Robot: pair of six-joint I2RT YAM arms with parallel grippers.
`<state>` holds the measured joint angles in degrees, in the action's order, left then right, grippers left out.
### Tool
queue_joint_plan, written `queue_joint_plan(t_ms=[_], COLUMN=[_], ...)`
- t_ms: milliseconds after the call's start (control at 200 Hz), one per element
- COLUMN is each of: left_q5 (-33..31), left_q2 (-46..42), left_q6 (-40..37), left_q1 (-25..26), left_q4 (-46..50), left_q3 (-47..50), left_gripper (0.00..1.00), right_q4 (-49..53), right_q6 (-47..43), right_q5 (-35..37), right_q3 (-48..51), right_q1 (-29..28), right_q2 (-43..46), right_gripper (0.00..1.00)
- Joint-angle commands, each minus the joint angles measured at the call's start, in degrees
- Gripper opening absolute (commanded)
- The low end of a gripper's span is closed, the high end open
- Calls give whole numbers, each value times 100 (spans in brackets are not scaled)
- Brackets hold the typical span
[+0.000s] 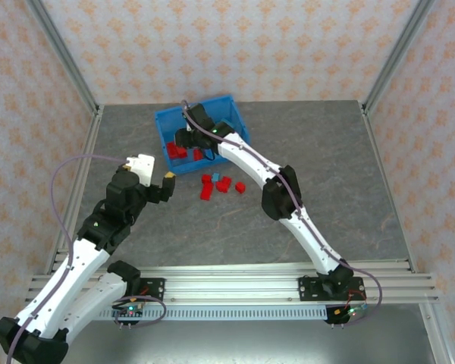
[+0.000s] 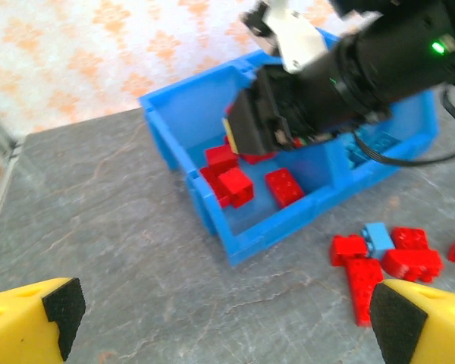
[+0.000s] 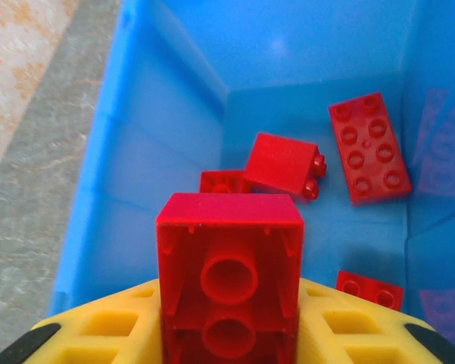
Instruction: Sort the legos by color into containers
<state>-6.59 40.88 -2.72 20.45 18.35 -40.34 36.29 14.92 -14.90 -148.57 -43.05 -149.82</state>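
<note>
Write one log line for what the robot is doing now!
right gripper: holding red brick over bin red side | left gripper: open, empty | loose bricks: on table

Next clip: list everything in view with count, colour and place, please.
table: one, grey.
bin: one, bright blue, two compartments, far side of table.
red legos in bin: at least four, left compartment.
light blue legos in bin: count unclear, right compartment.
loose red legos: about five, table beside bin.
loose light blue lego: one, among them.
held lego: one, red, above left compartment.
left tool: open, empty, above table.
right tool: shut on held lego.
</note>
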Motion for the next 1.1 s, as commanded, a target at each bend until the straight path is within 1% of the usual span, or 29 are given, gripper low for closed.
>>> queue_joint_plan(t_ms=[0, 50, 130, 165, 200, 280, 355, 455, 505, 586, 626, 686, 756, 826, 916, 991, 1096], left_q5=[-388, -168, 185, 413, 505, 258, 217, 215, 322, 586, 825, 985, 1203, 1199, 1095, 1134, 1185], left_q2=[-13, 38, 179, 229, 282, 478, 761, 1041, 1107, 1132, 1147, 1249, 1480, 1819, 2388, 3056, 4110], left_q6=[573, 627, 529, 239, 85, 412, 547, 363, 344, 615, 818, 1393, 2135, 2615, 2982, 3085, 2903], left_q1=[-302, -480, -694, -724, -725, -722, -726, -718, -708, -708, -709, -709, -642, -253, 370, 714, 1043], left_q4=[-349, -350, -273, -251, -245, 72, 473, 957, 1129, 1380, 1560, 1911, 2371, 2602, 2486, 2196, 1994], left_q3=[18, -4, -64, -79, -86, -275, -549, -965, -1166, -1450, -1586, -1770, -1911, -1965, -1922, -1926, -2195], left_gripper=[100, 100, 100, 100, 100, 100, 100, 100, 100, 100, 100, 99, 93, 89, 91, 88, 86], right_q4=[181, 184, 248, 277, 309, 420, 530, 456, 354, 205, 202, 237, 349, 514, 670, 652, 607], right_q6=[134, 118, 85, 56, 35, 12, -21, -156, -269, -491, -597, -692, -719, -577, -194, 104, 411], right_q5=[-154, -262, -321, -296, -290, -320, -330, -224, -160, -110, -109, -114, -28, 167, 294, 218, 183], right_q3=[-374, -389, -367, -344, -318, -199, 119, 1134, 1880, 3213, 3812, 4787, 5787, 6636, 7451, 7978, 8452], right_q1=[-28, -28, -35, -45, -46, -46, -46, -46, -46, -41, -46, -46, -46, -46, -46, -46, -46], right_q2=[81, 138, 288, 397, 509, 847, 1328, 2306, 2927, 4007, 4556, 5369, 6239, 7044, 7829, 8266, 8677], right_gripper=[45, 55, 63, 65, 65, 65, 65, 66, 66, 69, 72, 76, 83, 87, 90, 90, 90])
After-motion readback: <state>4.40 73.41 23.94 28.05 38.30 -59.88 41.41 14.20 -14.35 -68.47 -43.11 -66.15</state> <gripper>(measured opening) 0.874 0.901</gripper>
